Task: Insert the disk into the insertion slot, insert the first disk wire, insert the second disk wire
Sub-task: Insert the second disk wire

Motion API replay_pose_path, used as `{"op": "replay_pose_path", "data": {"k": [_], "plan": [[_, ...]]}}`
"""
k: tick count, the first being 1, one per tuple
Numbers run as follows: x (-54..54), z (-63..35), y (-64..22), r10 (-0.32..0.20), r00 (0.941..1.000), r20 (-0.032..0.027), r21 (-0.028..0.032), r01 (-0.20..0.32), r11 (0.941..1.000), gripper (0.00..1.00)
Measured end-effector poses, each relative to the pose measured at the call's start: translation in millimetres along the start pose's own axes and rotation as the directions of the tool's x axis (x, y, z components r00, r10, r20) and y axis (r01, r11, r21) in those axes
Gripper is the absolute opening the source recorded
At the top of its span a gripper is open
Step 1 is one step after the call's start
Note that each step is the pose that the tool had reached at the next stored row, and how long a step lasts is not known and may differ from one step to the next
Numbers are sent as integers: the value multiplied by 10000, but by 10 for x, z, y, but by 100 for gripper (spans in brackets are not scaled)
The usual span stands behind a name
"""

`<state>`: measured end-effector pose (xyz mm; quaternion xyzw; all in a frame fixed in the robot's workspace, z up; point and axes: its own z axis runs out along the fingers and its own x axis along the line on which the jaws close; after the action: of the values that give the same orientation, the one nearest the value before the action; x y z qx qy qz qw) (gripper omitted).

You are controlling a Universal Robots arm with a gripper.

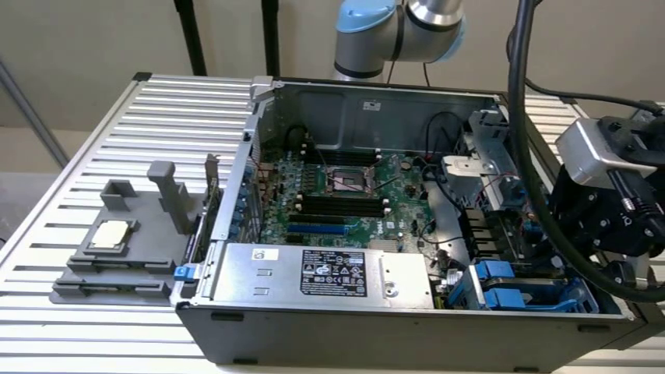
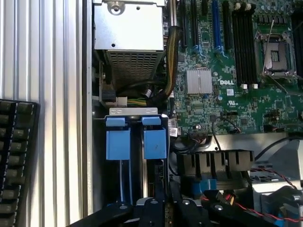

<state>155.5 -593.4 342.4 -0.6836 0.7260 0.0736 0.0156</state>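
The insertion slot (image 1: 506,287) (image 2: 133,111) is the grey cage at the near corner of the open computer case, on the exterior view's right. Two blue carrier tabs (image 2: 118,144) (image 2: 155,143) stand side by side in it. The disk's silver edge shows between the tabs. My gripper (image 1: 594,248) (image 2: 165,201) hangs just above and beside the cage, fingers drawn close together, and I cannot make out anything between them. Thin red and black wires (image 2: 265,198) lie loose beside the cage; which are the disk wires I cannot tell.
The silver labelled power-supply box (image 1: 322,273) (image 2: 129,28) fills the case's near side. The motherboard (image 1: 338,195) (image 2: 236,80) lies beyond it. A grey fixture (image 1: 120,257) stands on the slatted table on the exterior view's left. A thick black cable (image 1: 525,156) hangs over the case.
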Motion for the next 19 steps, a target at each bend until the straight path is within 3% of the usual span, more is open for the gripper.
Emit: {"op": "replay_pose_path", "data": {"k": [2,3,9,11,13,19], "plan": [[-5,6,0,34,10000,-81,10,-34,10000,16],[-24,21,0,121,9997,-215,28,-120,9999,16],[-60,33,0,215,9994,-256,43,-214,9998,16],[-61,36,-12,260,9990,-370,58,-258,9997,16],[-58,67,-19,274,9987,-423,65,-272,9996,16],[-57,76,-22,279,9986,-451,67,-276,9996,16]]}}
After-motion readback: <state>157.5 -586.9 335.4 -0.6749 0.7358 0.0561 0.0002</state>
